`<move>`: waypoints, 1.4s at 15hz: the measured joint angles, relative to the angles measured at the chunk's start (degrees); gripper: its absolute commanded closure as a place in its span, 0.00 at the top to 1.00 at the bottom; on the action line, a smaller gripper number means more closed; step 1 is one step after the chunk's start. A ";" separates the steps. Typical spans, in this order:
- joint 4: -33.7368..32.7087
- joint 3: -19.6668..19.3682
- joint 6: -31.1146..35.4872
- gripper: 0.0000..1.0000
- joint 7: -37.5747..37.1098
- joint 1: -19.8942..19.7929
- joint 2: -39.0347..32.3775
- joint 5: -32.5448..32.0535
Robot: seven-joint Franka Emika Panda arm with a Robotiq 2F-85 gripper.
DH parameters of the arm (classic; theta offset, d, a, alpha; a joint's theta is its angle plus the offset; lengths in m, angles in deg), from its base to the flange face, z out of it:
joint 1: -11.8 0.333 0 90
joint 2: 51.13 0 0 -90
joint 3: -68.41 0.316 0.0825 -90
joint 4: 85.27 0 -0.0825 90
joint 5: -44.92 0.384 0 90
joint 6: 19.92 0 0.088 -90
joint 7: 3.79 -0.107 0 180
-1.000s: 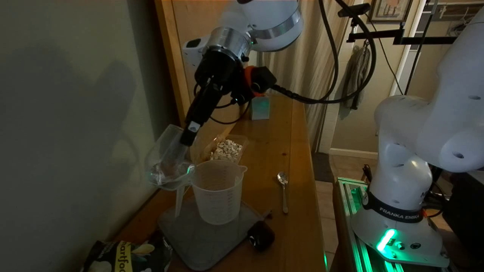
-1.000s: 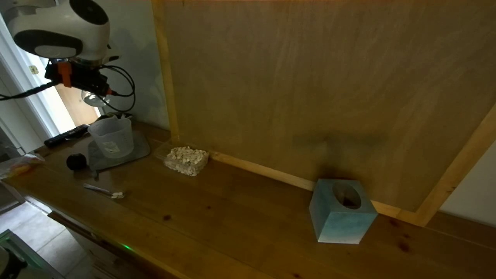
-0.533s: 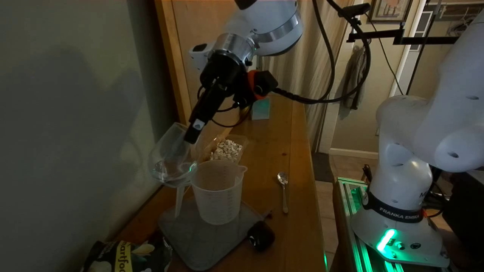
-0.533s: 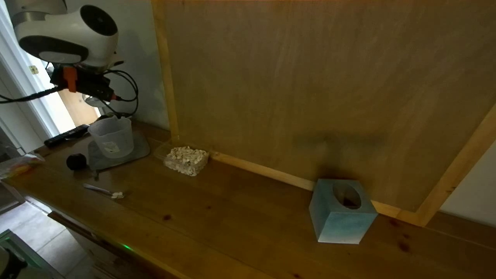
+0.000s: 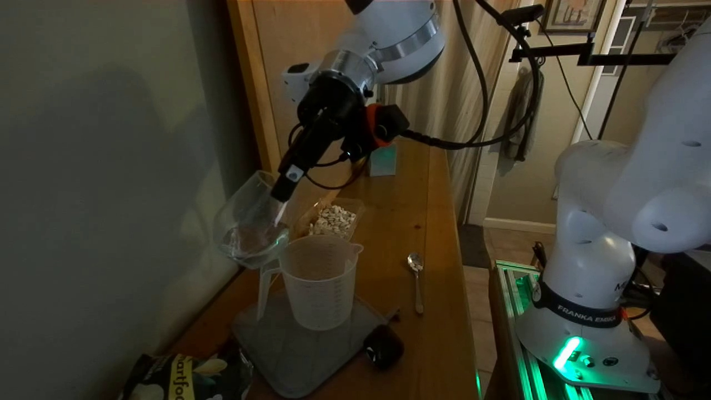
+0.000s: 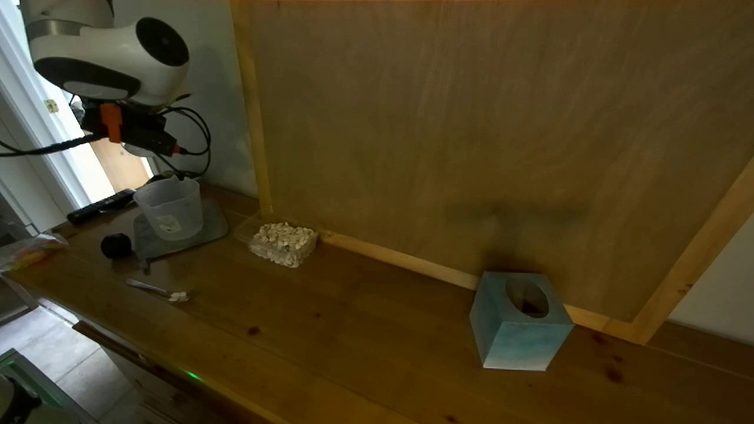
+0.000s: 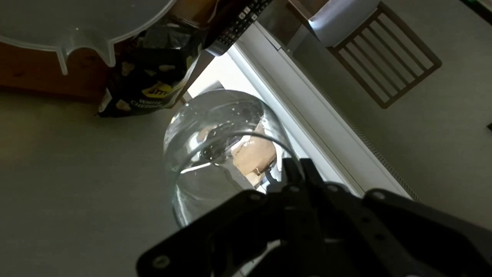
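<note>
A clear rounded drinking glass (image 5: 247,230) hangs tilted in the air by the wall, held at its rim. My gripper (image 7: 300,163) is shut on the glass rim, which runs between the two fingertips; the gripper (image 5: 282,193) points down and left in an exterior view. In the wrist view the glass (image 7: 223,111) looks see-through, and I cannot tell whether it holds anything. A translucent measuring jug (image 5: 319,291) stands upright just beside the glass, its handle towards the glass. The jug's rim (image 7: 80,23) also shows in the wrist view. Most of the glass (image 6: 136,151) is hidden behind the wrist in an exterior view.
The jug stands on a grey pad (image 5: 294,361). An open tub of oats (image 6: 283,241), a spoon (image 5: 416,283), a black round object (image 5: 383,347), a snack bag (image 7: 150,77), a remote (image 6: 100,206) and a blue tissue box (image 6: 521,330) are on the wooden counter. Walls border its back.
My gripper and the glass have risen slightly, and the glass is tilted a little differently. In an exterior view the wrist has shifted slightly right. The jug and other objects have not moved.
</note>
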State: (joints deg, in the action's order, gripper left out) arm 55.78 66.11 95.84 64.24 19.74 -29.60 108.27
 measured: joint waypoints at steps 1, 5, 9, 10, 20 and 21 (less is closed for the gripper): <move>0.05 -0.02 -0.71 0.01 0.58 -0.33 0.00 0.47; 0.52 -0.07 -2.92 0.01 2.94 -1.68 0.00 1.92; 1.40 -0.11 -4.14 0.01 5.28 -2.78 -0.01 3.68; 1.49 -0.11 -4.32 0.01 5.99 -2.97 -0.01 4.14; 1.57 -0.14 -7.66 0.01 11.81 -4.75 -0.02 8.17; 1.57 -0.15 -8.02 0.01 12.53 -4.94 -0.02 8.47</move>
State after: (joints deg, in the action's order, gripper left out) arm 57.35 65.96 87.82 76.77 14.80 -29.62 116.74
